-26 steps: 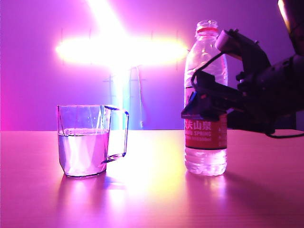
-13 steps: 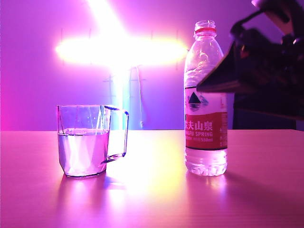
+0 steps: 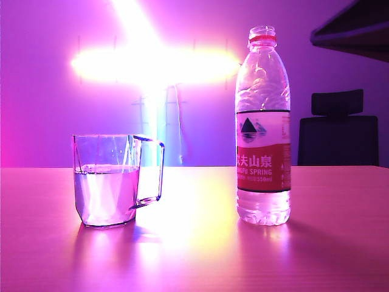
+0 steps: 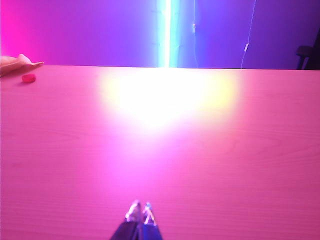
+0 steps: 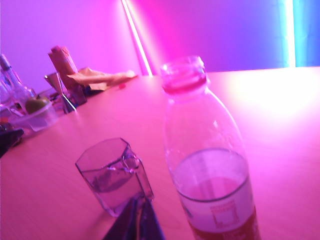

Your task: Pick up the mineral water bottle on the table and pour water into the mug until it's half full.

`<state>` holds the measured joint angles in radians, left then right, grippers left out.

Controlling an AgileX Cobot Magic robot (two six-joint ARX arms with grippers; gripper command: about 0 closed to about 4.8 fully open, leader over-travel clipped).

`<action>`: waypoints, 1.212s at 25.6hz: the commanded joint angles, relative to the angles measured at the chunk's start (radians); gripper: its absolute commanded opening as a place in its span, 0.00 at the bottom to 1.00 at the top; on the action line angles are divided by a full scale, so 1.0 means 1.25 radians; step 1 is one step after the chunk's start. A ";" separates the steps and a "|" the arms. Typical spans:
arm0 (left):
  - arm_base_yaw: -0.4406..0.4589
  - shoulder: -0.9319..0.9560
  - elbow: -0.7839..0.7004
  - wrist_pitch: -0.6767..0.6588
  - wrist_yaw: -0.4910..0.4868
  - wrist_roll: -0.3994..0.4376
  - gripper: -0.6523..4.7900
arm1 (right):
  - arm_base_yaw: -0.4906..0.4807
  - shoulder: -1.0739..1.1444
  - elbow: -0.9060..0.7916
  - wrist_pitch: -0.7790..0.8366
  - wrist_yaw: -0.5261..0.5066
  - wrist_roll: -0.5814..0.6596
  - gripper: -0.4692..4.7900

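Exterior view: uncapped bottle [image 3: 263,128] upright on tabletop [image 3: 194,255] right of half-full mug [image 3: 108,180], looks light, thin-walled & squashy, best gripped at label; right end effector [image 5: 138,212] clenched empty above, left end effector [image 4: 140,214] clenched, idle.

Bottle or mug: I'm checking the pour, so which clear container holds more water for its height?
The mug, about half full. The mineral water bottle, uncapped, holds only a shallow layer at its base.
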<state>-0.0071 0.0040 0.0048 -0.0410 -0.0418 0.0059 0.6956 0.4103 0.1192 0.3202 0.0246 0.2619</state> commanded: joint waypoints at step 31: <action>0.001 0.002 0.003 0.010 0.000 -0.002 0.12 | -0.542 -0.329 -0.095 -0.181 -0.088 -0.174 0.08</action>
<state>-0.0067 0.0040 0.0048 -0.0414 -0.0414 0.0059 0.0261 0.0010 0.0051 0.0788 -0.0952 0.0444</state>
